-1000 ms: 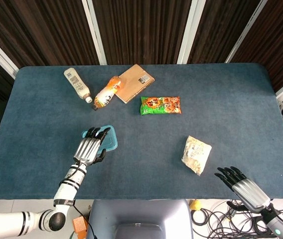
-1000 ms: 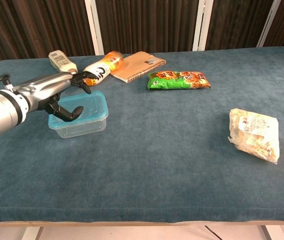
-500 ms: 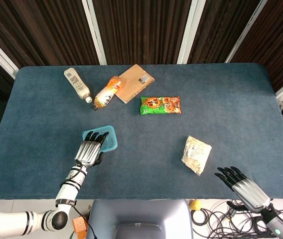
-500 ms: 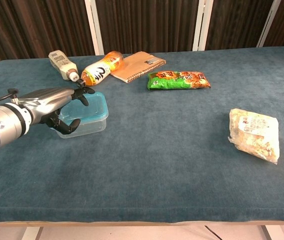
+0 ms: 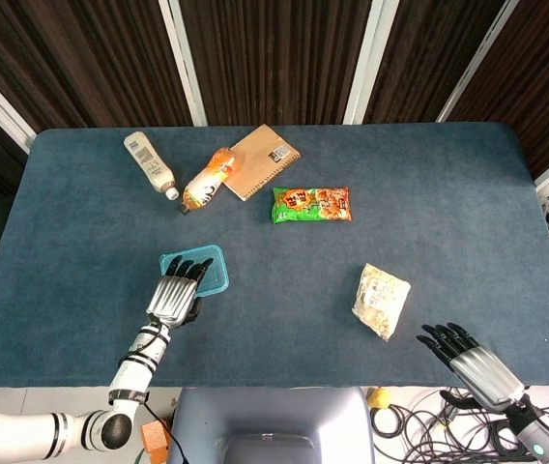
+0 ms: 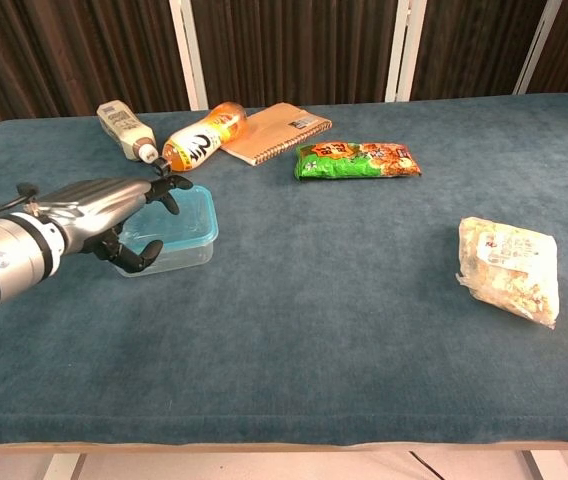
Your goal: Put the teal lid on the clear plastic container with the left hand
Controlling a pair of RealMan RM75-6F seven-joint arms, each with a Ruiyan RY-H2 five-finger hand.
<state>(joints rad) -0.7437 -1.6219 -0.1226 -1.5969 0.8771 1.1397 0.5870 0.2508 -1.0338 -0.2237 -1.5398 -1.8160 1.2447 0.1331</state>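
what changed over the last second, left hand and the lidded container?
The left hand pulled back toward the robot and dropped lower; its fingertips still reach over the near-left part of the teal lid, fingers spread. The clear plastic container with the lid on it shifted little if at all. The right hand, bottles, notebook and snack bags stayed put.

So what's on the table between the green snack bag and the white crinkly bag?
Nothing. In the head view only bare blue table runs from the green snack bag to the white crinkly bag; the chest view agrees.
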